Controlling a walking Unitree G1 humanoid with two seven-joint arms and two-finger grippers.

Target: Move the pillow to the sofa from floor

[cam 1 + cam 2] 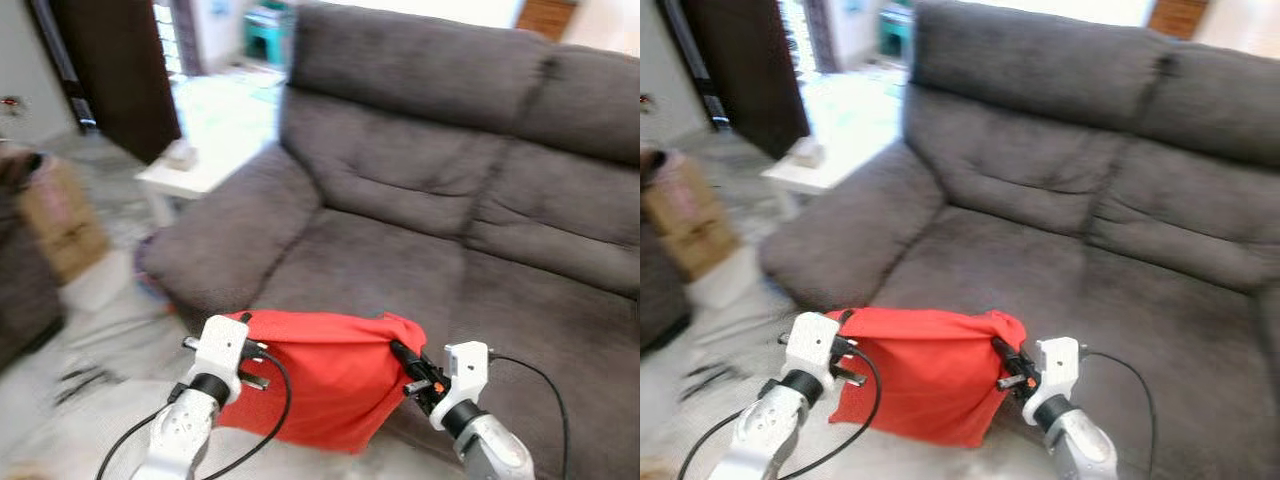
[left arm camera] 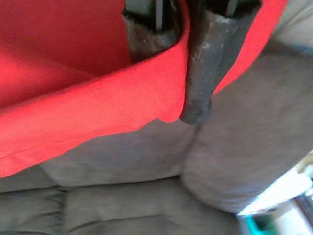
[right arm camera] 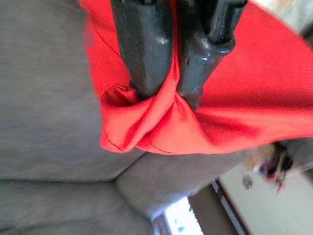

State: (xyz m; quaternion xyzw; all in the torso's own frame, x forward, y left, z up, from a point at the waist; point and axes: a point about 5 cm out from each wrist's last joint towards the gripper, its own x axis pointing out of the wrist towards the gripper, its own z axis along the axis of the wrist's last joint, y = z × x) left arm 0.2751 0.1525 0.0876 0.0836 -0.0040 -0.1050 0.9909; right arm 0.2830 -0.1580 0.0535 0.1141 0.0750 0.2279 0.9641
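So the red pillow [image 1: 335, 375] hangs between both arms, off the floor, right at the front edge of the sofa [image 1: 430, 250] seat, roughly 6 o'clock in the head view. The left gripper [image 2: 183, 63] is pinched tight on the fabric edge at the pillow's 9 o'clock corner, and the right gripper [image 3: 168, 58] is clamped on a bunched-up corner at 3 o'clock. It looks light and really floppy, since it sags in the middle. The cloth seems grippy enough, but thin edge pinches could slip, so I'd say corners with a good wad of fabric are the place to hold
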